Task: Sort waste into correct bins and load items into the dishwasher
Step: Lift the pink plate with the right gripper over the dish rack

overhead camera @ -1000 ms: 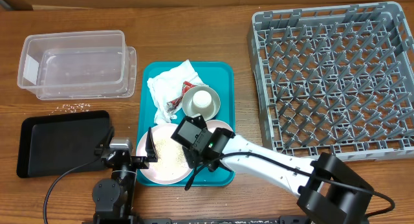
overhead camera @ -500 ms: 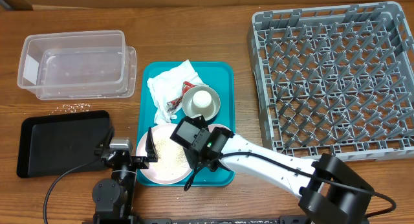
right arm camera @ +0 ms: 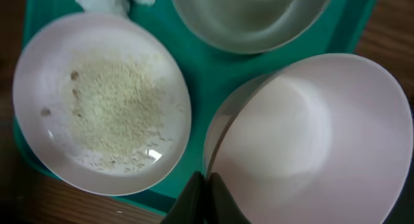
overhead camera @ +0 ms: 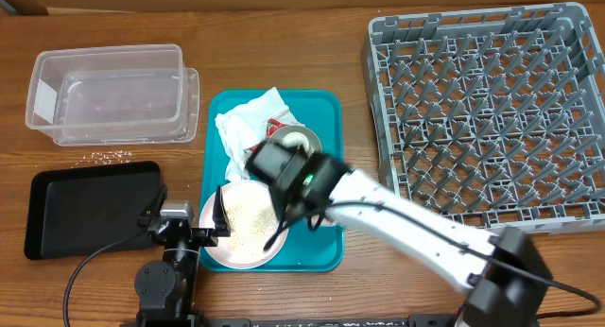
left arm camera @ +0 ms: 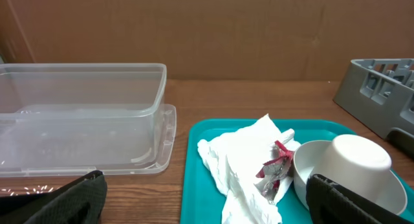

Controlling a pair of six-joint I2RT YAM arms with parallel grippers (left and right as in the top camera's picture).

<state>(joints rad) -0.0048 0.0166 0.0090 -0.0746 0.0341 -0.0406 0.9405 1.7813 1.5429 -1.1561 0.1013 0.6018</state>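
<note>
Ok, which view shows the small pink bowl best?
Right wrist: the small pink bowl fills the frame's right side, its rim pinched in the right gripper. Overhead, the right arm hides it. The left wrist view misses it, showing the metal bowl and white cup instead.

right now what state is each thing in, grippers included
clear tub, open, looks empty
black tray, empty
dish rack, empty
pink plate, holds grains
pink bowl, empty, rim gripped
metal bowl, holds white cup
napkins, crumpled
red sachet, lying on napkins
left gripper, open
right gripper, shut on pink bowl
</note>
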